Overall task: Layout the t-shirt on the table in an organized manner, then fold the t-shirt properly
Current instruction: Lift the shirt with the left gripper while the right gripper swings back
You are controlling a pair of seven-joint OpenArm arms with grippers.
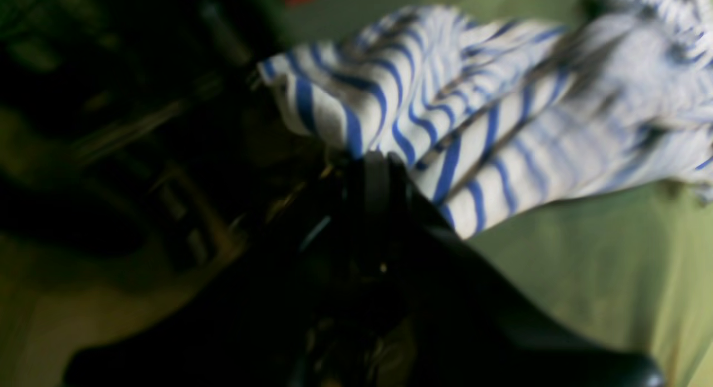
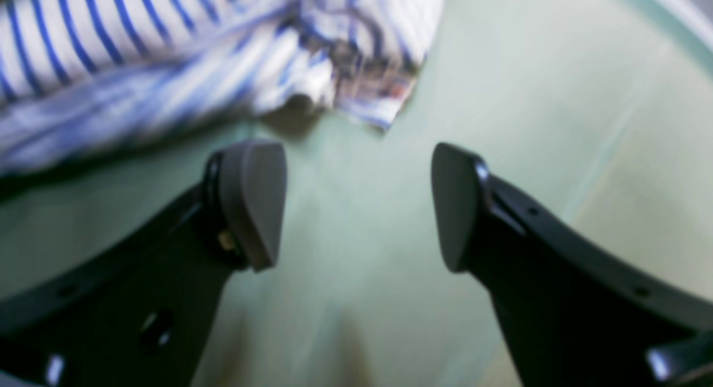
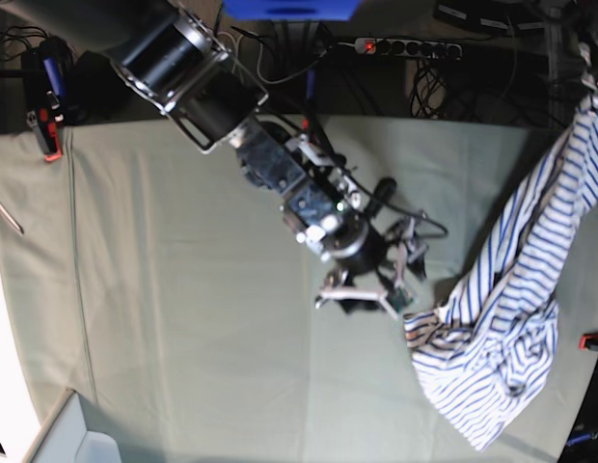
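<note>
The white, blue-striped t-shirt [image 3: 497, 338] is lifted at one end at the far right, and the rest lies bunched on the pale green table [image 3: 183, 289]. In the left wrist view my left gripper [image 1: 376, 167] is shut on a fold of the t-shirt [image 1: 445, 108] and holds it above the table. In the base view that gripper [image 3: 590, 79] sits at the top right edge. My right gripper [image 2: 356, 209] is open and empty, well above the table [image 2: 356, 298], with the crumpled edge of the t-shirt [image 2: 167, 58] a short way beyond its fingertips. It also shows in the base view [image 3: 362, 294].
Red clamps sit at the table's left edge [image 3: 50, 135] and right edge [image 3: 593, 340]. A power strip [image 3: 405, 45] and cables lie behind the table. A white box corner [image 3: 67, 439] is at the bottom left. The right arm [image 3: 212, 87] crosses the table diagonally.
</note>
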